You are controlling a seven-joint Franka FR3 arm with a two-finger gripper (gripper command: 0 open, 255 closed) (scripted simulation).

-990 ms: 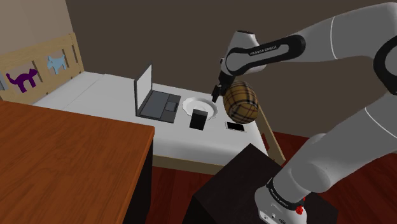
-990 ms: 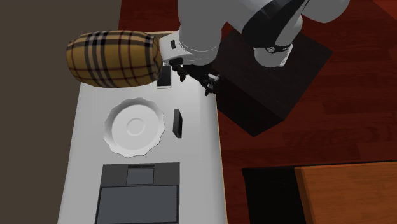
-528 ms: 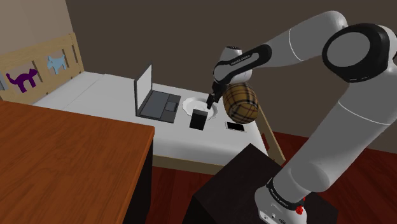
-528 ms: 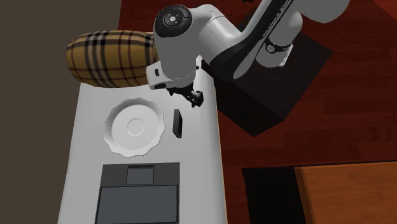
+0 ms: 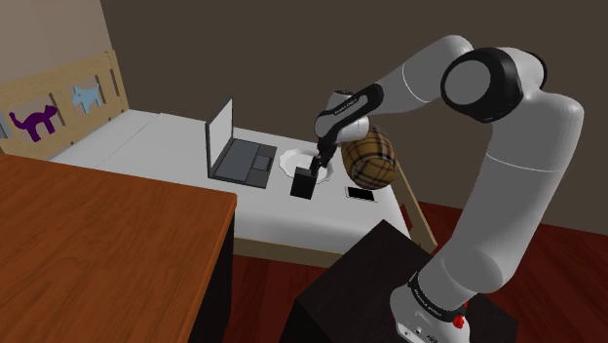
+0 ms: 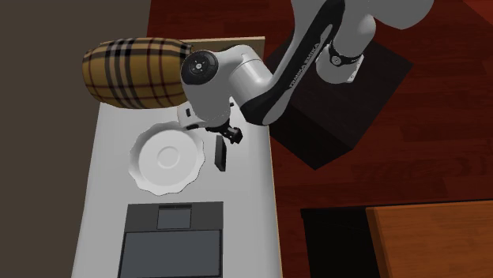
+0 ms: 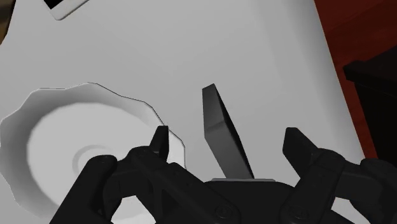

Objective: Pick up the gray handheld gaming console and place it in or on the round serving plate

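Black tool (image 7: 226,135) wide open, empty, over upright dark slab-shaped console (image 7: 219,121), just beside white scalloped round plate (image 7: 38,114), on white bed (image 7: 191,44).

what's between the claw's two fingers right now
In the wrist view, the dark console stands on edge inside the open claw, touching neither finger.

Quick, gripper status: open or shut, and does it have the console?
Gripper: open, holding nothing. The dark console stands on edge between its fingers, and neither finger touches it.
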